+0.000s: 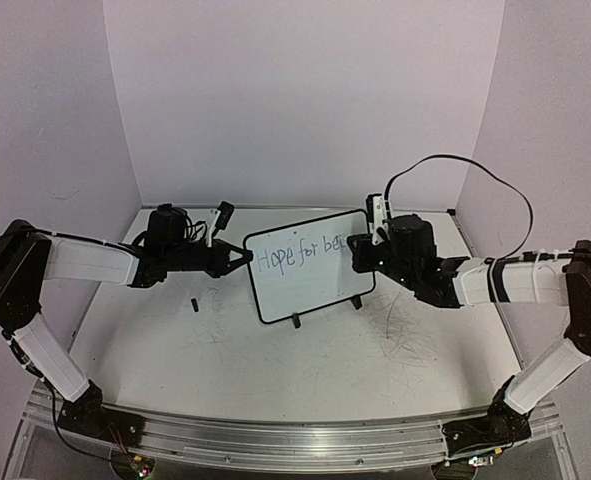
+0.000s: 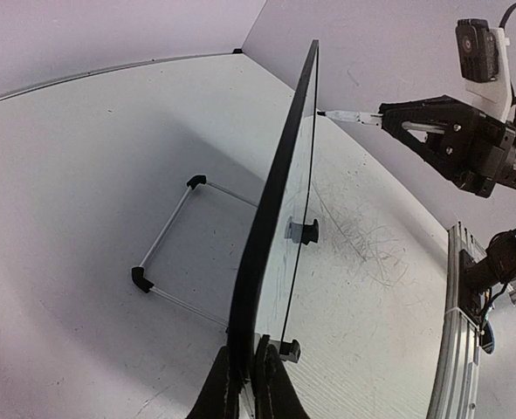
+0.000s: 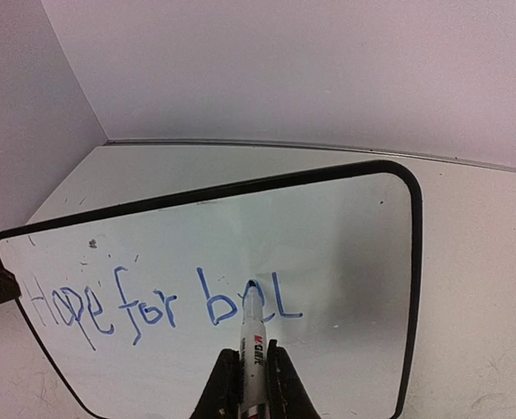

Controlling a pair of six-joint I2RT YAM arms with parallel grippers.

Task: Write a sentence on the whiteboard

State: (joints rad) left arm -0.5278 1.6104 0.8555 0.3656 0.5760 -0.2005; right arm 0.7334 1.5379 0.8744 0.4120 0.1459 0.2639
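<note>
Right tool (image 3: 249, 360) pinches a marker (image 3: 251, 316), tip touching the whiteboard (image 3: 336, 231).

The whiteboard (image 3: 345, 218) has a sentence (image 3: 153, 305) on it in thin blue handwriting. It starts at the left side of the board and runs well past the middle. It reads "Hope for be", and then one more letter that looks like an "l". The tip of the marker (image 3: 251, 345) covers a bit of the last letters. The marker's white body has a small red and black label, too small to read.
</note>
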